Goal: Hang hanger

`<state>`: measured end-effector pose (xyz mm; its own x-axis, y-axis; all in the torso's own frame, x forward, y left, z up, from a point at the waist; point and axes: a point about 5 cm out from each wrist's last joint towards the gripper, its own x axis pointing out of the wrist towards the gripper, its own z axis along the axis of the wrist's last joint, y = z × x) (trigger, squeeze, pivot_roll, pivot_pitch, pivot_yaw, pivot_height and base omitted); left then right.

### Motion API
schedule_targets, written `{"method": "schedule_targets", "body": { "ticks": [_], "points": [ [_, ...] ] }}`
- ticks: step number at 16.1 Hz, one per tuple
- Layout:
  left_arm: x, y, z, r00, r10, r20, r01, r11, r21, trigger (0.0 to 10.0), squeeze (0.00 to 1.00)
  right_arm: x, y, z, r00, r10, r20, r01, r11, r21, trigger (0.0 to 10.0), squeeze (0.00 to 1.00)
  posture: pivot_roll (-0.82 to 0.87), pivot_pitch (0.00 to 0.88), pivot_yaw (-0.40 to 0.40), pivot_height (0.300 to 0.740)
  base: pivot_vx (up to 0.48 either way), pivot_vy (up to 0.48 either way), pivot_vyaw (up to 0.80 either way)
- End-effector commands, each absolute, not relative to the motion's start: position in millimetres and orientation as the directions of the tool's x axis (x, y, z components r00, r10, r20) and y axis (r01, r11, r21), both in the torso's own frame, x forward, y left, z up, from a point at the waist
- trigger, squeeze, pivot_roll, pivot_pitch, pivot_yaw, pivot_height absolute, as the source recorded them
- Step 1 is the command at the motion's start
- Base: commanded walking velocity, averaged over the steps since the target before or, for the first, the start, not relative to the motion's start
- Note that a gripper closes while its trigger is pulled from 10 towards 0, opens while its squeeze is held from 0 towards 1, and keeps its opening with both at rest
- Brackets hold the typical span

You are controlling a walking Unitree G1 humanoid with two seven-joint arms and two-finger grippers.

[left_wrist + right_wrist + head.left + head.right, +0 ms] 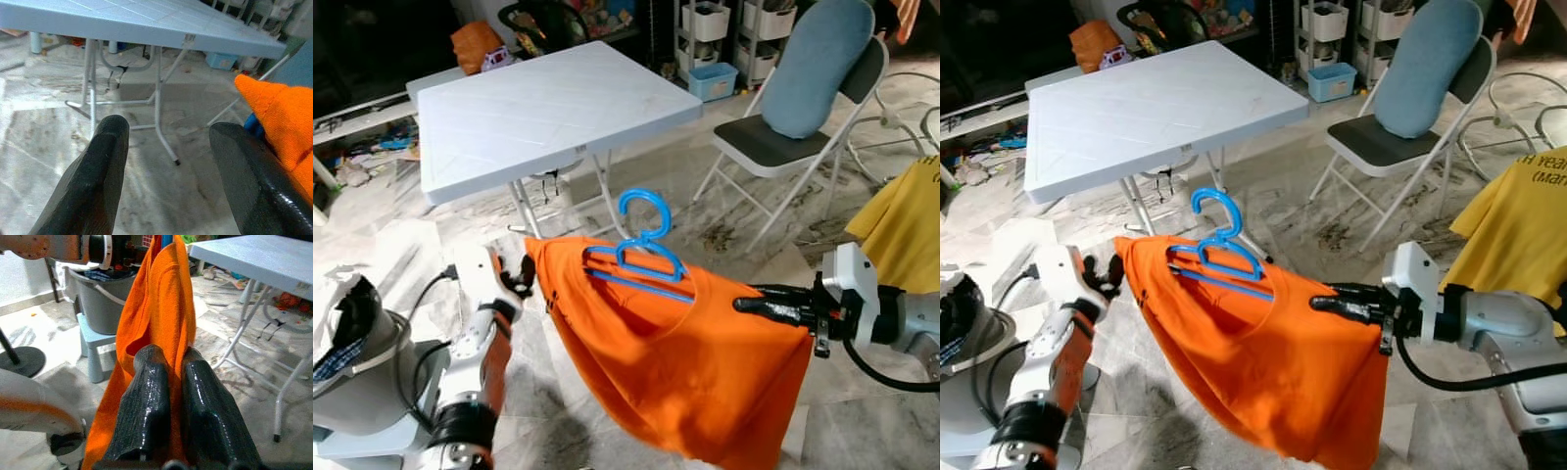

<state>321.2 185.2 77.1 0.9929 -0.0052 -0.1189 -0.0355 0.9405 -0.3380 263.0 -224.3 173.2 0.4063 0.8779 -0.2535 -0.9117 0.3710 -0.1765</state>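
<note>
Right wrist view: right gripper (168,363) clamped on orange shirt (685,372), arm reaching left. Blue hanger (641,257) inside collar. Left gripper (166,142) open beside shirt's left shoulder.

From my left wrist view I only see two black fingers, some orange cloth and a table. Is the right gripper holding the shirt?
Observer: Yes, the right gripper is shut on the orange shirt, pinching its shoulder edge.
Operator: Is the hanger inside the shirt?
Observer: Its blue bar is inside; the blue hook sticks out at the collar.
Operator: And my left gripper?
Observer: The left gripper is open beside the shirt's other shoulder; a grip there cannot be confirmed.
</note>
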Motion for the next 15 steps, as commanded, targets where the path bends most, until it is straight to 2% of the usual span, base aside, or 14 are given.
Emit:
{"method": "schedule_targets", "body": {
  "ticks": [1, 2, 3, 4, 5, 7, 10, 11, 12, 15],
  "points": [
    [325.1, 178.7, 86.7, 0.996, -0.054, -0.077, 0.024, 0.938, -0.346, 10.0, 0.0, 269.6, -215.8, 180.8, 0.424, 0.881, -0.212, -0.899, 0.379, -0.219, 10.0, 0.0, -0.12, 0.0, 0.138, 0.74, 0.0, 0.0, 0.0],
    [324.3, 174.7, 88.3, 0.996, -0.065, -0.062, 0.04, 0.939, -0.342, 10.0, 0.0, 273.2, -212.2, 178.6, 0.446, 0.871, -0.204, -0.887, 0.4, -0.231, 10.0, 0.0, -0.12, 0.0, 0.138, 0.74, 0.0, 0.0, 0.0],
    [321.6, 169.3, 91.1, 0.998, -0.057, -0.032, 0.044, 0.947, -0.319, 10.0, 0.0, 283.6, -203.5, 171.8, 0.513, 0.838, -0.189, -0.846, 0.455, -0.277, 10.0, 0.0, -0.12, 0.0, 0.138, 0.74, 0.0, 0.0, 0.0],
    [318.5, 165.4, 94.0, 0.999, -0.048, -0.008, 0.043, 0.954, -0.298, 10.0, 0.83, 297.4, -196.2, 162.8, 0.606, 0.772, -0.19, -0.782, 0.536, -0.317, 10.0, 0.0, -0.12, 0.0, 0.137, 0.74, 0.0, 0.0, 0.0],
    [316.5, 161.3, 94.0, 0.998, -0.066, -0.008, 0.06, 0.948, -0.312, 10.0, 1.0, 300.9, -186.4, 158.4, 0.602, 0.779, -0.173, -0.786, 0.541, -0.298, 10.0, 0.0, -0.11, 0.0, 0.137, 0.74, 0.0, 0.0, 0.0],
    [315.9, 160.3, 95.5, 0.996, -0.094, -0.003, 0.089, 0.951, -0.295, 10.0, 1.0, 311.2, -175.8, 152.4, 0.629, 0.758, -0.172, -0.771, 0.58, -0.262, 10.0, 0.0, -0.1, 0.0, 0.138, 0.74, 0.0, 0.0, 0.0],
    [316.8, 167.5, 94.3, 0.988, -0.147, -0.046, 0.138, 0.977, -0.165, 10.0, 1.0, 339.7, -160.6, 149.3, 0.696, 0.701, -0.155, -0.713, 0.648, -0.269, 10.0, 0.0, -0.09, 0.0, 0.144, 0.74, 0.0, 0.0, 0.0],
    [317.7, 170.1, 94.0, 0.987, -0.152, -0.054, 0.144, 0.98, -0.139, 10.0, 1.0, 343.7, -157.8, 152.6, 0.695, 0.706, -0.136, -0.712, 0.648, -0.271, 10.0, 0.0, -0.09, 0.0, 0.144, 0.74, 0.0, 0.0, 0.0],
    [318.9, 172.1, 94.0, 0.986, -0.156, -0.057, 0.148, 0.98, -0.129, 10.0, 1.0, 345.9, -155.8, 156.0, 0.69, 0.714, -0.119, -0.714, 0.643, -0.277, 10.0, 0.0, -0.08, 0.0, 0.144, 0.74, 0.0, 0.0, 0.0],
    [327.2, 184.3, 96.0, 0.992, -0.105, -0.064, 0.097, 0.989, -0.113, 10.0, 1.0, 346.9, -153.2, 171.2, 0.586, 0.808, -0.063, -0.791, 0.554, -0.26, 10.0, 0.0, -0.08, 0.0, 0.144, 0.74, 0.0, 0.0, 0.0]
  ]
}}
